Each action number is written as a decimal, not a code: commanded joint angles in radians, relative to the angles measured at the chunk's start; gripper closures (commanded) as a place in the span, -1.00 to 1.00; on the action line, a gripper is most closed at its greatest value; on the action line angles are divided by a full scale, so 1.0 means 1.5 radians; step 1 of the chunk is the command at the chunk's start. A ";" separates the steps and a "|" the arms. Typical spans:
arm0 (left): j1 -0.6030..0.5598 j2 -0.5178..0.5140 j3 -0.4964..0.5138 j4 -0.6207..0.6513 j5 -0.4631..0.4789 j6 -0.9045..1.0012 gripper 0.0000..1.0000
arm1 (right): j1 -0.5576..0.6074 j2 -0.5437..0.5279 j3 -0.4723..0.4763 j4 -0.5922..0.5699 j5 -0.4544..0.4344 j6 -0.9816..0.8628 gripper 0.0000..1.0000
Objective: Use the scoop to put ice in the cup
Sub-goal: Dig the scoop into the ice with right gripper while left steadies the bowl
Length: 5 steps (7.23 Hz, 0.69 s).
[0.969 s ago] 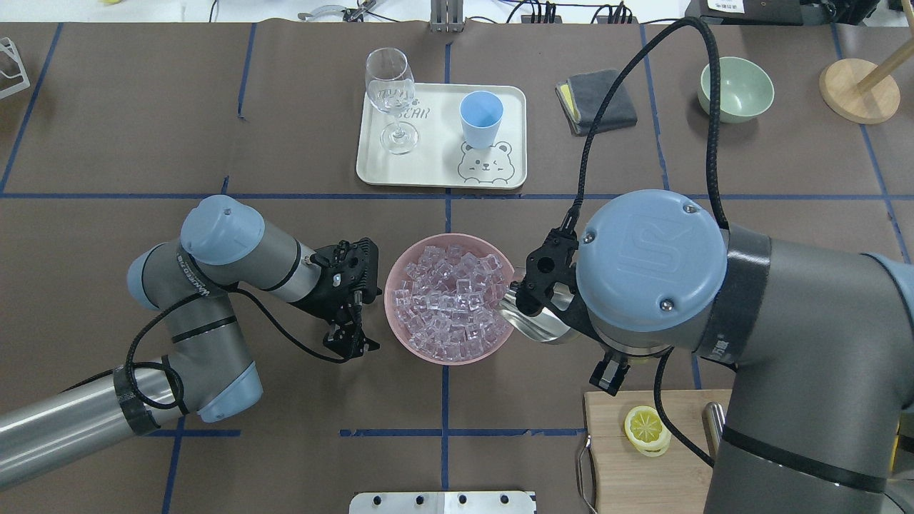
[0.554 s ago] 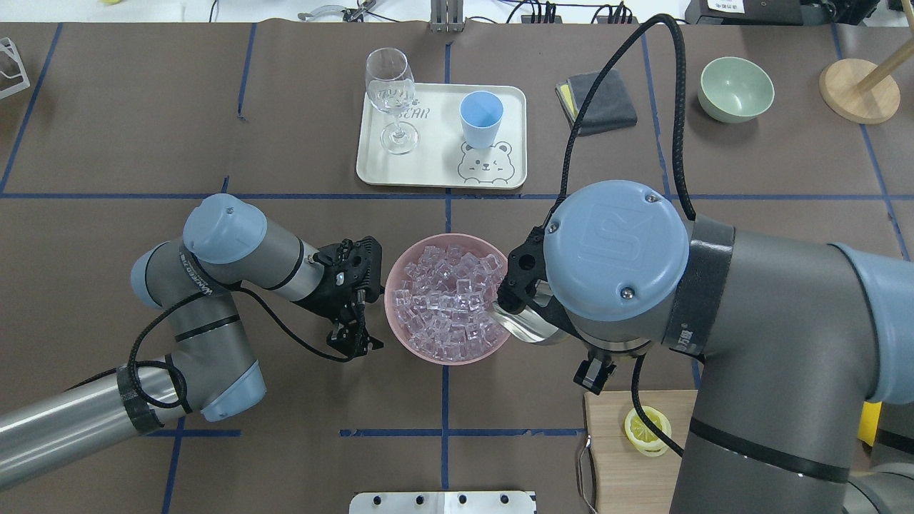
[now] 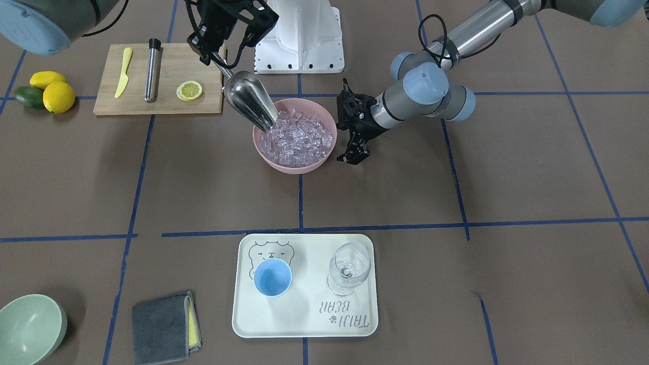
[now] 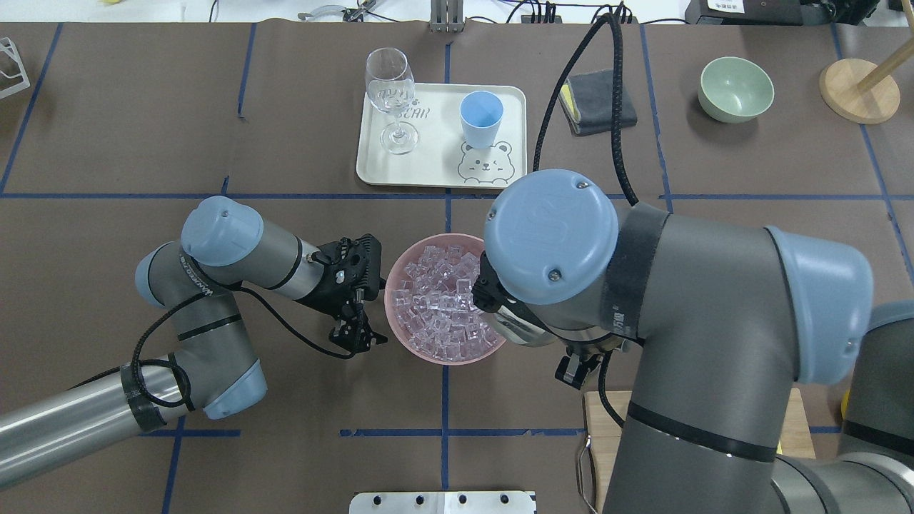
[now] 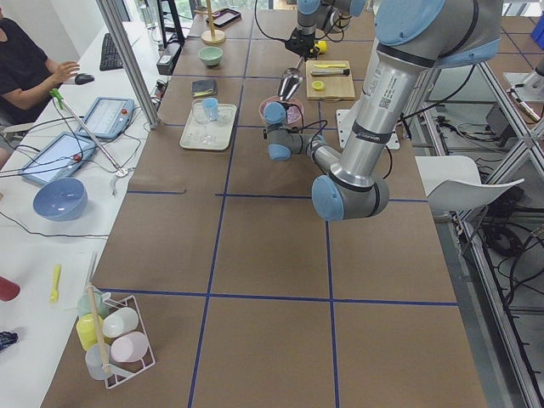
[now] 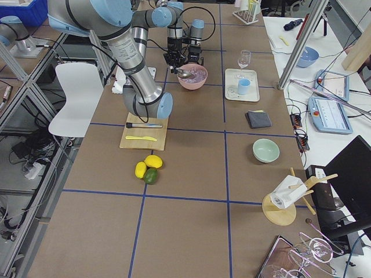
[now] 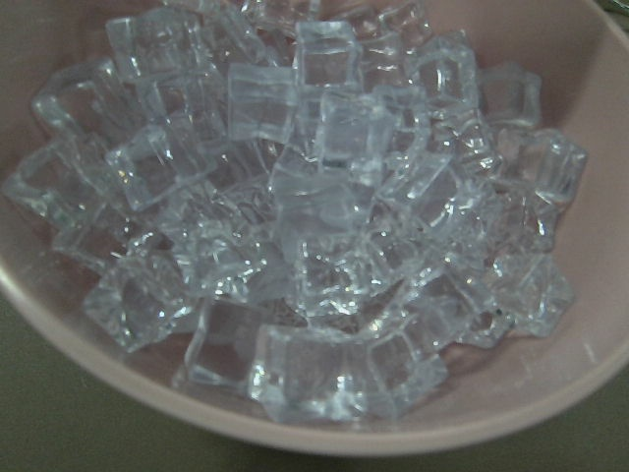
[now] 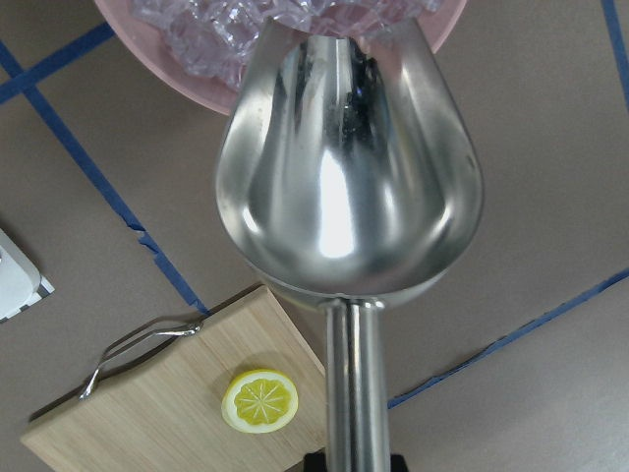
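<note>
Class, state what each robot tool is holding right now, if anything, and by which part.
The right tool holds the scoop by its thin handle; the left tool holds nothing.

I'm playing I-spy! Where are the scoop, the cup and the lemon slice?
scoop point(image 3: 249, 102), front-facing view, bowl's shiny back.
cup point(image 3: 273, 278), front-facing view, inside bottom.
lemon slice point(image 3: 189, 90), front-facing view, its middle.

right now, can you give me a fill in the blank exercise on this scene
1. The scoop is held by the robot's ___ gripper.
2. Its tip is at the ice in the ___ bowl.
3. The cup shares the tray with a ___.
4. The cup holds ___ ice.
Missing: right; pink; wine glass; no.
</note>
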 commanded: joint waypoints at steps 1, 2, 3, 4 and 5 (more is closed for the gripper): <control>0.000 -0.001 0.004 -0.003 0.001 0.000 -1.00 | -0.001 0.040 -0.062 -0.018 0.000 -0.026 1.00; 0.000 -0.002 0.004 -0.004 0.001 0.000 -1.00 | -0.001 0.048 -0.085 -0.018 0.000 -0.026 1.00; 0.000 -0.002 0.006 -0.011 0.001 0.000 -1.00 | -0.001 0.050 -0.089 -0.018 0.000 -0.027 1.00; 0.000 -0.002 0.007 -0.011 0.001 0.000 -1.00 | -0.001 0.051 -0.094 -0.019 0.000 -0.027 1.00; 0.000 -0.002 0.006 -0.012 0.001 0.000 -1.00 | -0.001 0.053 -0.100 -0.019 0.000 -0.027 1.00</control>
